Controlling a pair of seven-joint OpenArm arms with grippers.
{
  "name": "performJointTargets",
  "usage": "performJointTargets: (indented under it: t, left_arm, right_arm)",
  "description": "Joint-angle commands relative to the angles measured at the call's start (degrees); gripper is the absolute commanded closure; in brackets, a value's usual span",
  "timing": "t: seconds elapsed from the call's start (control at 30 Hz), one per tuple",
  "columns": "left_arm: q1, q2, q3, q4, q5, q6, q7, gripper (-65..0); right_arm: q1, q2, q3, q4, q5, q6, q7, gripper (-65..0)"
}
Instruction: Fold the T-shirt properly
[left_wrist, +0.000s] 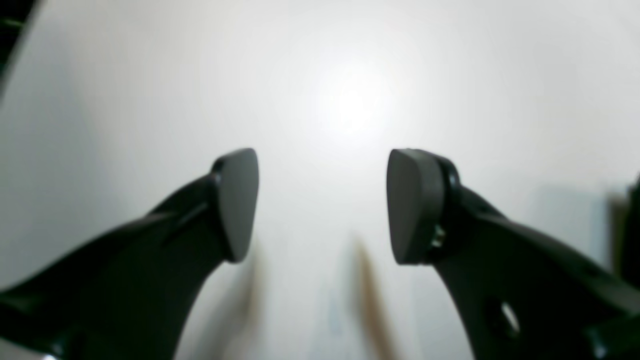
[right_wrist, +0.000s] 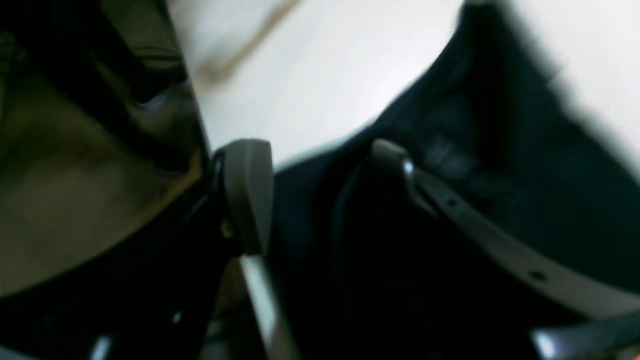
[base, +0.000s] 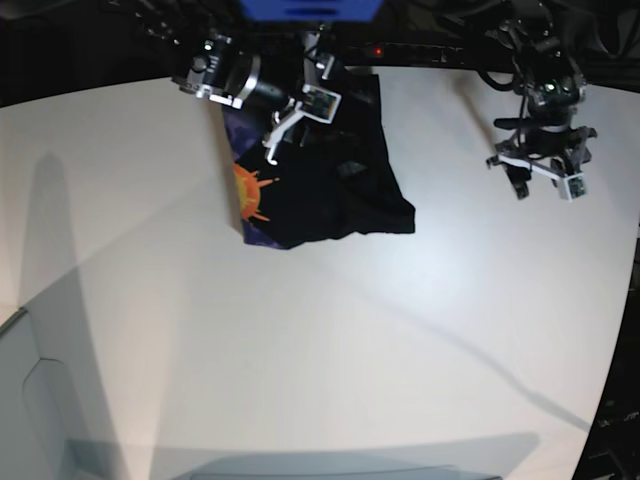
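Note:
The black T-shirt (base: 330, 185) lies crumpled in a heap at the far middle of the white table (base: 330, 330). Its orange print (base: 250, 195) shows at the heap's left edge. My right gripper (base: 280, 138) hovers over the heap's upper right. In the right wrist view this gripper (right_wrist: 320, 185) is open, with dark cloth (right_wrist: 500, 165) lying under and between the fingers, which do not pinch it. My left gripper (base: 540, 180) hangs over bare table at the far right, well apart from the shirt. Up close, the left gripper (left_wrist: 322, 205) is open and empty.
The table's far edge runs just behind the shirt, against a dark background with a blue block (base: 310, 8) above it. A pale grey panel (base: 25, 400) sits at the near left corner. Long arm shadows cross the white surface.

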Motion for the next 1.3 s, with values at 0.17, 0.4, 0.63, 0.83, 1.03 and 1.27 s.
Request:
performJointTargets:
  t: [0.17, 0.4, 0.63, 0.83, 1.03, 1.27]
  left_arm:
    - [0.0, -0.5, -3.3, 0.9, -0.1, 0.0, -0.8, -39.0]
    - [0.0, -0.5, -5.6, 0.9, -0.1, 0.0, -0.8, -39.0]
    - [0.0, -0.5, -5.7, 0.9, -0.1, 0.0, -0.8, -39.0]
    - [0.0, -0.5, -5.7, 0.9, -0.1, 0.0, -0.8, -39.0]
    - [1.1, -0.5, -5.8, 1.4, -0.1, 0.0, -0.8, -39.2]
    - [1.5, 0.3, -5.4, 4.8, -0.1, 0.0, -0.7, -39.3]
  right_arm:
    - [0.1, -0.9, 3.1, 3.2, 1.0, 0.7, 4.1, -32.1]
    - [0.0, -2.7, 10.4, -0.7, 1.0, 0.7, 5.2, -32.2]
    - [-1.2, 0.3, 1.8, -3.6, 1.0, 0.7, 5.5, -32.2]
    - [0.5, 2.5, -6.5, -3.4, 1.0, 0.7, 5.7, -32.2]
    - [4.0, 2.4, -5.9, -3.4, 1.1, 0.7, 5.7, -32.2]
    - [6.9, 0.4, -0.9, -3.3, 1.2, 0.7, 5.7, -32.2]
